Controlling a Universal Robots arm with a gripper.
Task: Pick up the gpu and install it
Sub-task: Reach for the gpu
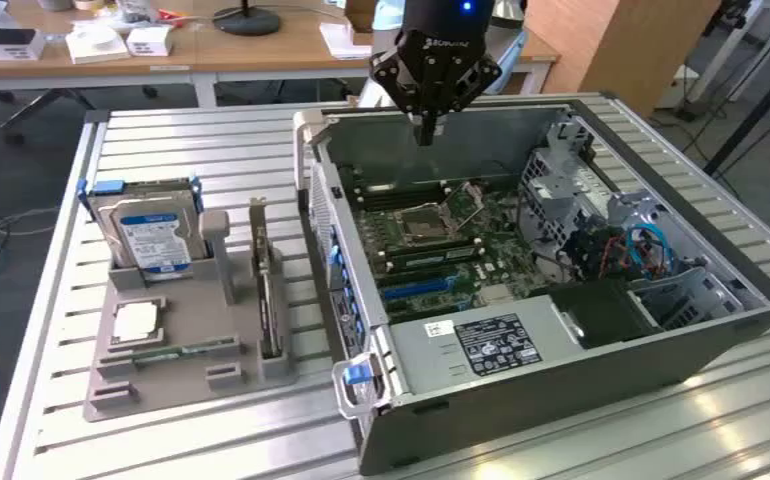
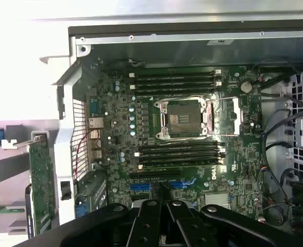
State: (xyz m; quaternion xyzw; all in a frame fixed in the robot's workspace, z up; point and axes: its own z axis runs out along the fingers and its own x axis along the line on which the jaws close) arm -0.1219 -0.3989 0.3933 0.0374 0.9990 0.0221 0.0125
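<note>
The gripper (image 1: 425,128) hangs over the far end of the open computer case (image 1: 599,400), fingers pinched together on nothing. The gpu (image 1: 268,295) stands on edge in the gray holder (image 1: 158,385) (beside the hard drive (image 1: 156,235)), just outside the case on the exterior view's left.

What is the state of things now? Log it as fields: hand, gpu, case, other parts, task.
hand: shut, empty, hovering over the far side of the open case
gpu: on edge in a slot of the grey tray, untouched
case: open, motherboard exposed, to the exterior view's right of the grey tray
other parts: hard drive standing in the grey tray
task: gpu not yet picked up
</note>
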